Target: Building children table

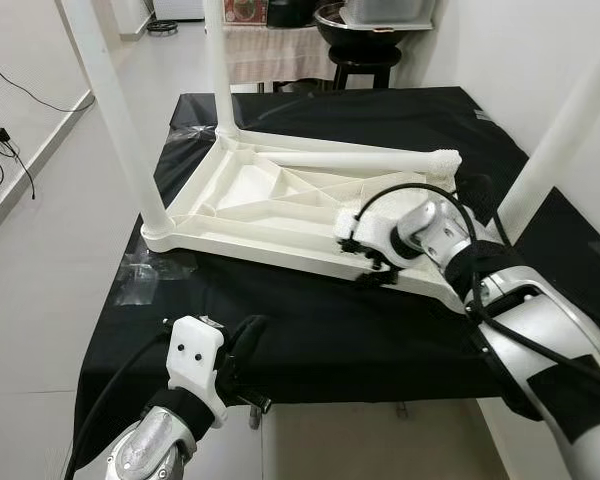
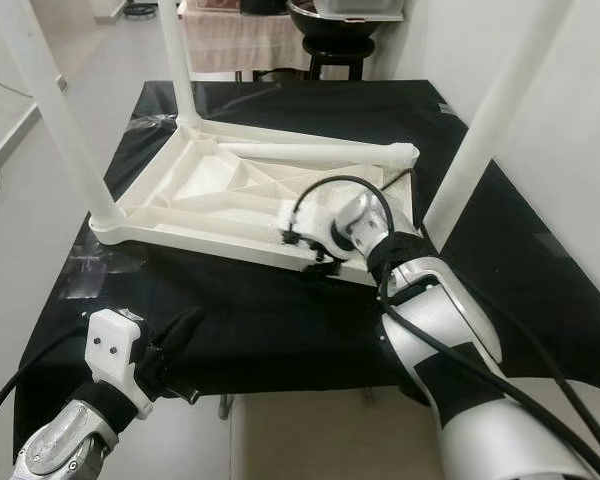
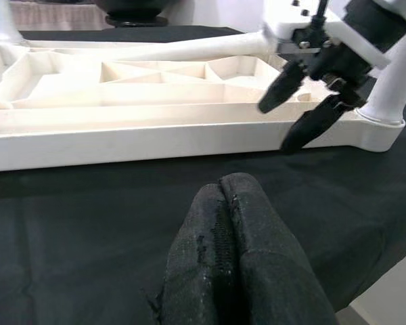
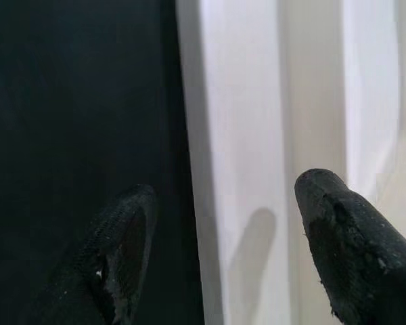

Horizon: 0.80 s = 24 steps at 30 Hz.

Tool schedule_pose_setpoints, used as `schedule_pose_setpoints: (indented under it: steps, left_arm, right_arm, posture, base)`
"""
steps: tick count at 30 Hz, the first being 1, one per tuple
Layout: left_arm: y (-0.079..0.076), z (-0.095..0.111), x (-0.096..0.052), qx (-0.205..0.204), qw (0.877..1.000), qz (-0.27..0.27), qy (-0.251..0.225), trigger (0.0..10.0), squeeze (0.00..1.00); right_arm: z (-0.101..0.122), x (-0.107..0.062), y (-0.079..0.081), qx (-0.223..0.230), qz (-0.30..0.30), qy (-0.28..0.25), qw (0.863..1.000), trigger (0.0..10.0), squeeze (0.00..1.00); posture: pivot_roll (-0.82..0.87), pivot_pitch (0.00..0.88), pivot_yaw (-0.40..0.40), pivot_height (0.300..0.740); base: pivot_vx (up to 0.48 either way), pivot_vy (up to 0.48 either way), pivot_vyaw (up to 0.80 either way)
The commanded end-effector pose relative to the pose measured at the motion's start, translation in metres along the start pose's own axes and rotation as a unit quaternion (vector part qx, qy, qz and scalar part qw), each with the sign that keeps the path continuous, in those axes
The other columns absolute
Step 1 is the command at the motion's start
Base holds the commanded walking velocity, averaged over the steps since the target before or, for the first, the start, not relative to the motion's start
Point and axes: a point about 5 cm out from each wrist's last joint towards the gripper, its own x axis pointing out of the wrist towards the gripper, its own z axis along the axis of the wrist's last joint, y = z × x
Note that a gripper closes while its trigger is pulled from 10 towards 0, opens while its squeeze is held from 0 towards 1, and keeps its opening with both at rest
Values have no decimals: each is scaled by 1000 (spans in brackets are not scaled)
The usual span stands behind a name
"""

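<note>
Here a black cloth (image 1: 320, 330) covers a low work surface standing on a pale tiled floor (image 1: 40, 260); beyond its far edge are a fringed cloth (image 1: 270, 50), a dark bowl (image 1: 355, 25) on a black stool (image 1: 365, 65), and a black cable (image 1: 10, 130) along the left wall. The white plastic table top (image 1: 280, 215) lies upside down in the middle of the cloth, its ribbed underside facing up, with triangular and rectangular cells between the ribs. Three white legs stand upright in its corners: one at the near left (image 1: 115, 110), one at the far left (image 1: 217, 65) and one at the right (image 1: 565, 125). A fourth leg (image 1: 355, 160) lies loose across the ribs, its threaded end pointing right. The right gripper (image 3: 304, 112) hangs over the near rim of the top beside the right corner, its two black fingers spread, one over the cloth and one over the white rim. The left gripper (image 3: 233, 250) rests low on the cloth in front of the top, apart from it, fingers pressed together on nothing.
</note>
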Motion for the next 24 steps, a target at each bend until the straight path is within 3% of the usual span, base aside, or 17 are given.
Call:
schedule_pose_setpoints:
  steps: [1,5,9,10,11,14,15,16,17,18,24]
  left_arm:
    - [0,-2,-1,0,1000,1,4,10000,0]
    - [-1,-2,-1,-1,1000,-1,4,10000,0]
    - [-1,-3,-1,-2,1000,-4,5,10000,0]
    - [-1,-3,-1,-2,1000,-4,5,10000,0]
    - [-1,-3,-1,-2,1000,-4,5,10000,0]
    - [-1,-3,-1,-2,1000,-3,5,10000,0]
    - [-1,-3,-1,-1,1000,-2,4,10000,0]
    - [-1,-3,-1,-1,1000,-2,4,10000,0]
    - [-1,-2,-1,0,1000,-2,4,10000,0]
    - [-1,-2,-1,0,1000,-2,4,10000,0]
    - [-1,-2,-1,1,1000,-1,3,10000,0]
  right_arm:
    - [-4,0,0,12,1,4,1000,10000,0]
    - [-12,-1,2,9,21,19,1000,10000,0]
    - [-28,3,7,-2,33,71,997,10000,0]
    - [-33,6,9,-5,34,87,996,7569,0]
    - [-37,8,11,-8,30,100,994,4196,0]
    - [-39,11,13,-4,28,108,994,4235,0]
    - [-41,16,16,-2,22,116,993,1922,0]
    - [-41,16,16,-2,22,116,993,1922,0]
    - [-40,17,18,1,22,115,993,471,0]
    - [-39,18,19,7,25,112,993,0,0]
    - [-36,18,20,21,47,102,993,0,0]
  posture:
    - [0,67,-52,740]
    - [-5,65,-48,740]
    - [-7,62,-48,740]
    - [-6,62,-51,740]
    - [-3,61,-51,740]
    - [-3,61,-51,740]
    - [2,60,-52,740]
    - [2,60,-52,740]
    - [1,61,-52,740]
    - [1,62,-52,740]
    - [0,62,-53,740]
  base:
    - [0,0,0]
    - [0,0,0]
    - [0,0,0]
    - [0,0,0]
    - [0,0,0]
    - [0,0,0]
    - [0,0,0]
    - [0,0,0]
    - [0,0,0]
    - [0,0,0]
    - [0,0,0]
